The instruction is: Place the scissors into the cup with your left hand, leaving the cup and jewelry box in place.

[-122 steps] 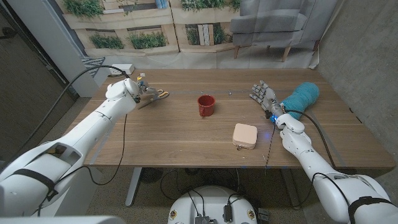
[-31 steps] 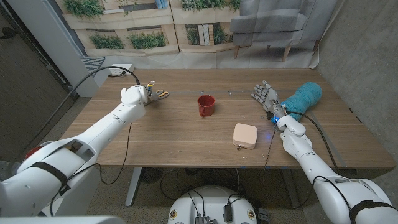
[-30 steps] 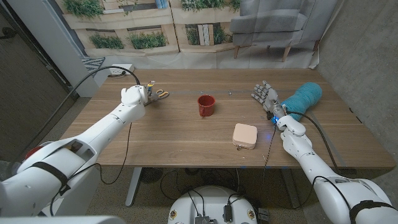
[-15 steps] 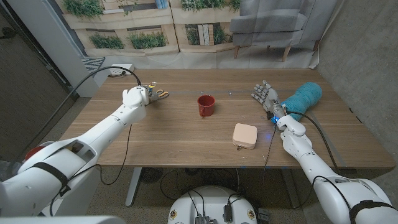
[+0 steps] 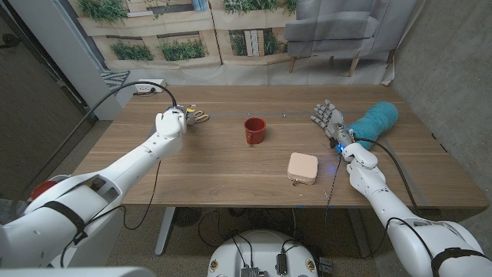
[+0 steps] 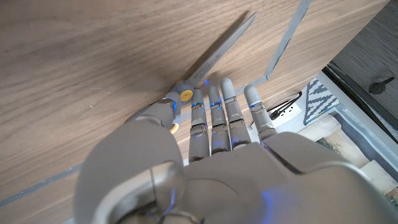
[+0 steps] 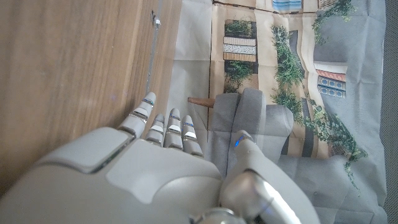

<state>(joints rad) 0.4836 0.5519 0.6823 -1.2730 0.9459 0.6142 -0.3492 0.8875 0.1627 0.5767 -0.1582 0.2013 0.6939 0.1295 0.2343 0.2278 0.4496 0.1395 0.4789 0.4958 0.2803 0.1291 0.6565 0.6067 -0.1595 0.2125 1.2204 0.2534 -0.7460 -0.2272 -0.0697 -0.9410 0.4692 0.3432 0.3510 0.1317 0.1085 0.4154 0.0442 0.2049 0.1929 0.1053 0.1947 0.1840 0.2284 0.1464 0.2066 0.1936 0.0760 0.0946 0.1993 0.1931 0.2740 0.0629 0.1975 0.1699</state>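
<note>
The scissors (image 5: 199, 117) with yellow handles lie on the wooden table (image 5: 231, 173) at the far left. My left hand (image 5: 172, 121) sits right on them. In the left wrist view its fingers (image 6: 214, 115) reach down over the scissors (image 6: 214, 56) and the thumb lies beside the yellow pivot. The grey blades stick out past the fingertips. The fingers do not grip the scissors. The red cup (image 5: 255, 129) stands upright mid-table, to the right of that hand. The pink jewelry box (image 5: 303, 168) lies nearer the front edge. My right hand (image 5: 326, 117) stands with its fingers apart, holding nothing.
A skein of teal yarn (image 5: 373, 120) lies just right of my right hand. A black cable (image 5: 127, 88) arcs over the table's far left corner to my left wrist, near a white power strip (image 5: 152, 86). Bare wood stretches between the cup and the left hand.
My left hand has come down a little, further onto the scissors. The scissors' handles, the cup, the jewelry box and my right hand have stayed put.
</note>
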